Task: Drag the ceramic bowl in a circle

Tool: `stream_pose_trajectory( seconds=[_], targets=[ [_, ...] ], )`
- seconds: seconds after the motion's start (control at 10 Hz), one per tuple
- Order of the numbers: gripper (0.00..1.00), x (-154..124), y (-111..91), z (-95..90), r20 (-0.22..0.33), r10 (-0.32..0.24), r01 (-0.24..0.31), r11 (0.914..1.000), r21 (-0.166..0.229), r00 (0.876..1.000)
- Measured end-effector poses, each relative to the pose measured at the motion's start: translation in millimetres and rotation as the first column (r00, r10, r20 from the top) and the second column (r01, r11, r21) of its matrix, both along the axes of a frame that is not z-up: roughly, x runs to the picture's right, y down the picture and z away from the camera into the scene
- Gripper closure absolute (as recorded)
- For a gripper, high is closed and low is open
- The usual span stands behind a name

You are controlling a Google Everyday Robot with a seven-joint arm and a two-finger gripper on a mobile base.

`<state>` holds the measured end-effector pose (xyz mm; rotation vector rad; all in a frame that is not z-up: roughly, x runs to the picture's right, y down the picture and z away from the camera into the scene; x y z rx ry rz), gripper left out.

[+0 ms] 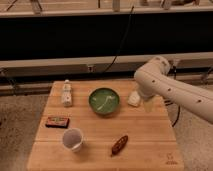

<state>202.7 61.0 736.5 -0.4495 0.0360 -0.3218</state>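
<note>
The ceramic bowl (104, 101) is a round green glazed dish with pale streaks inside, standing upright at the back middle of the wooden table (150, 150). My white arm reaches in from the right. My gripper (148, 106) hangs at its end well above the table, right of the bowl and apart from it, beside a small white packet (133, 98). It looks open and nothing is in it.
A small white bottle (66, 93) stands left of the bowl. A dark red-and-black packet (57, 121) lies at the left edge. A translucent plastic cup (73, 139) stands front left, and a brown oblong item (119, 145) lies front centre. A dark rail runs behind.
</note>
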Motion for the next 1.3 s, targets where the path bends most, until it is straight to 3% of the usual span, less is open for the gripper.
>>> stream_pose_trajectory(
  seconds=[0.5, 1.3],
  targets=[
    [0.20, -39, -1, 21.9, 0.069, -0.117, 0.116, 0.9930, 0.023, 0.991],
    [0.20, -62, 9, 51.6, 0.147, -0.250, 0.247, 0.9682, 0.042, 0.957]
  ],
)
